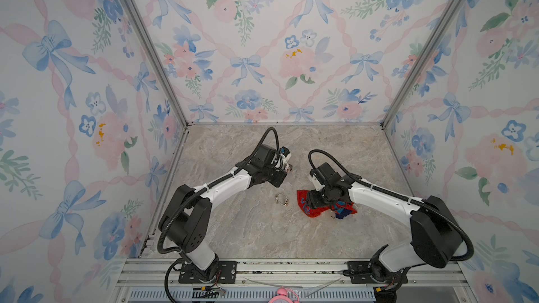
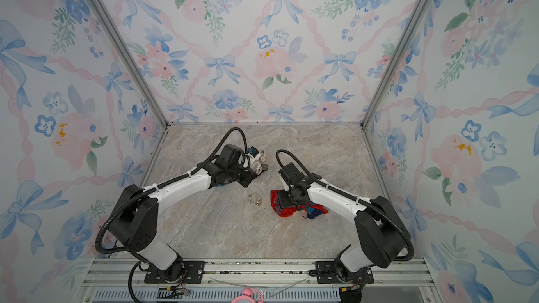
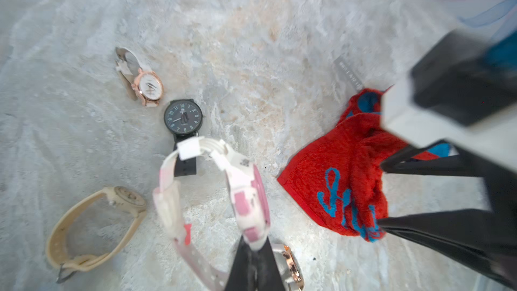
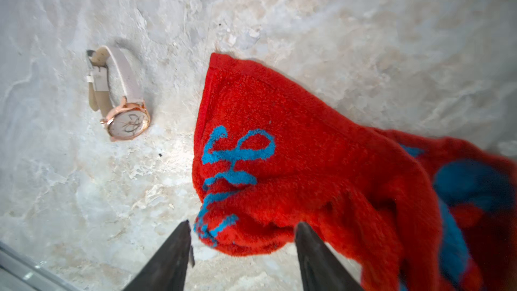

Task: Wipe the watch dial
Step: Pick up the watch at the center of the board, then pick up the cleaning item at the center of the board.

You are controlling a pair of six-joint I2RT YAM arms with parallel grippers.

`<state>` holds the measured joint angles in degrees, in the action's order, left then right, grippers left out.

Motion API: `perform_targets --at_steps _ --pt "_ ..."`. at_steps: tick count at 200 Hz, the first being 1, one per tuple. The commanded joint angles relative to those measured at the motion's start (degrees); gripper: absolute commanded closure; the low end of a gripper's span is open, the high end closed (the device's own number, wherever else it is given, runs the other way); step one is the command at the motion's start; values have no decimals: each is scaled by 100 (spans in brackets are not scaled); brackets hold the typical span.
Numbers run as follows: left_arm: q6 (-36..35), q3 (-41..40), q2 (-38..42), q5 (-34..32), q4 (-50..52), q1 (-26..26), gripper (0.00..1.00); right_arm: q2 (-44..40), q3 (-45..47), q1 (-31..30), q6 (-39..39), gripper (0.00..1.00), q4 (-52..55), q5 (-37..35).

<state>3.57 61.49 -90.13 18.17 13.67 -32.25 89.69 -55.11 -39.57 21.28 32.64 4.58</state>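
Closest to the lens in the left wrist view, the left pincer (image 3: 253, 250) is seen pinched fully shut on the case end of a pink-and-white watch (image 3: 246, 191). So the task's thing is accounted for: it looks to be held clear of the table (image 1: 248, 234), around the middle and a bit toward the far side. Its buckled strap is looped out in front and the dial is turned side-on, so the face can't really be read. Three more watches are spotted lying on the table around it: a black-dial watch (image 3: 183, 116) and a white-strap watch (image 3: 149, 88) on the far side, plus a beige watch (image 3: 98, 225) off to the left. One more, a rose-gold watch (image 4: 128, 121), is found lying by itself just left of the red towel (image 4: 307, 163), not touching it. Over on the right, the right pincer (image 4: 243, 223) is held open, with a bunched fold of that towel caught between its fingers (image 4: 173, 256). A sliver of table is visible between one finger and the cloth, so nothing is actually being clamped. Blue lettering is seen on the towel's left edge.
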Motion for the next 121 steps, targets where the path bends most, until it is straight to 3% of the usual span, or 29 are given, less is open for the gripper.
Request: perform_targets --at_steps 1,30,57,78,121 --pt "326 -546 337 920 -32 294 100 446 -408 -318 -226 37 73 -372" --pt "465 -1166 918 1427 -522 547 100 1094 -586 -481 -337 43 59 -817" --pt "435 -1435 1163 1572 -678 596 100 1260 -382 -456 -375 80 -143 -1208" --pt "450 -1580 1225 1878 -920 597 100 1051 -178 -404 -386 100 -290 -1244" --pt "552 -1887 1359 2229 -1834 459 100 -591 139 -50 -380 100 -578 -652"
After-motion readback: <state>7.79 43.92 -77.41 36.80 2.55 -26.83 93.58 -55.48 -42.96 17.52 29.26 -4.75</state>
